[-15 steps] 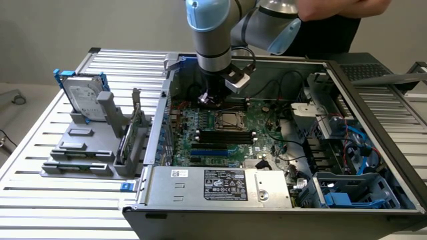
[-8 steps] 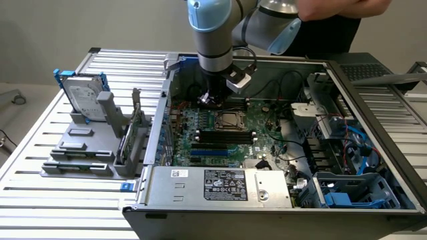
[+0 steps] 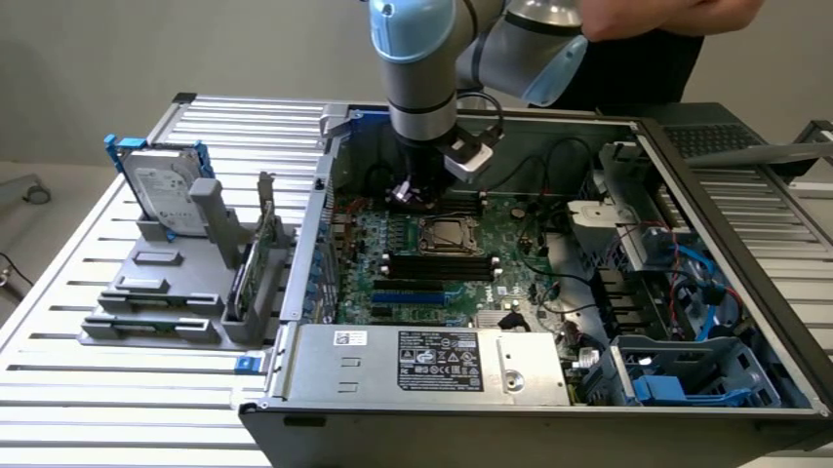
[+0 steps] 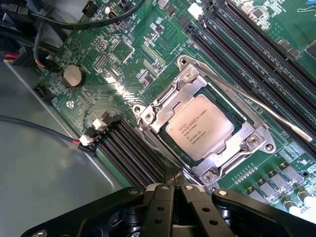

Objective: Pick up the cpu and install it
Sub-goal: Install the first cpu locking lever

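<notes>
Behind where I work stands a plain wall [image 3: 104,49], pale grey-beige, unmarked and evenly lit. My surface [image 3: 92,390] is a silver metal top of long ribbed slats, running from side to side across the exterior view, and it shows again at the exterior view's right. The light is soft, leaving a pale sheen on the slats and hardly any hard shadow. Past the surface's edge, on the exterior view's left, lies a strip of light grey floor [image 3: 26,229].
</notes>
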You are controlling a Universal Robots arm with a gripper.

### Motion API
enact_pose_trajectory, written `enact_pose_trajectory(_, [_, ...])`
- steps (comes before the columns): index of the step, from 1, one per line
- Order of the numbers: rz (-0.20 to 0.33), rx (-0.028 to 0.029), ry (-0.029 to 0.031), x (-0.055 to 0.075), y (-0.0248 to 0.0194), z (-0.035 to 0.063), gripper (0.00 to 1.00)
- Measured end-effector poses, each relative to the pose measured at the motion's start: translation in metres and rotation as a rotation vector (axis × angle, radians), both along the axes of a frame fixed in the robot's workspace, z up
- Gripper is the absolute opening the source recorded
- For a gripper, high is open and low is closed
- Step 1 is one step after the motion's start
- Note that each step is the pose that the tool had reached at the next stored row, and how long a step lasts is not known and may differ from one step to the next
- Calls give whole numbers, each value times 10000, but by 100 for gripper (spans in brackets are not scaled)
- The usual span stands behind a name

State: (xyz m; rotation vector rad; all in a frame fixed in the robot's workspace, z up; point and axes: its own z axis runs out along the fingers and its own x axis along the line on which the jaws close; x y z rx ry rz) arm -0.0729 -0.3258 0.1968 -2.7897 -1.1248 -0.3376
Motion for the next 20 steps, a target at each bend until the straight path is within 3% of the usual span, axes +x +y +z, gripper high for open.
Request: enact_pose_trajectory(20, [2,-31,21,68,0,-2,11])
